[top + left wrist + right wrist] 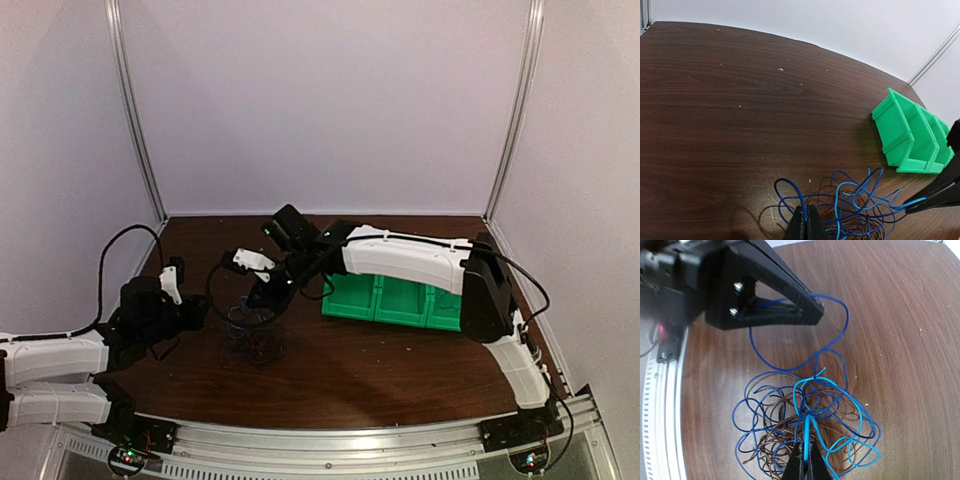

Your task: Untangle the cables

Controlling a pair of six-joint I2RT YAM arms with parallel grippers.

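Far left, the left arm (60, 355) reaches in low over the dark wood tabletop (400, 380), and the left jaws are pinched all the way closed on a dark blue strand, which loops up off the pile to their tip

Just right of that is the cables (805, 415) mess itself: a loose tangle of dark blue, light blue and brown wire lying on the tabletop toward the near-left part, between the two sets of jaws. From the overhead view it's just a small dark scribble (250, 335), while the left wrist view shows the loops (855, 205) much better

The right arm (400, 255) stretches across from the right side and comes down at the tangle. The right jaws are closed tight too, clamped on a light blue strand that runs up out of the middle of the pile

Further right, well apart from the wires, sits a row of joined green bins (390, 300)
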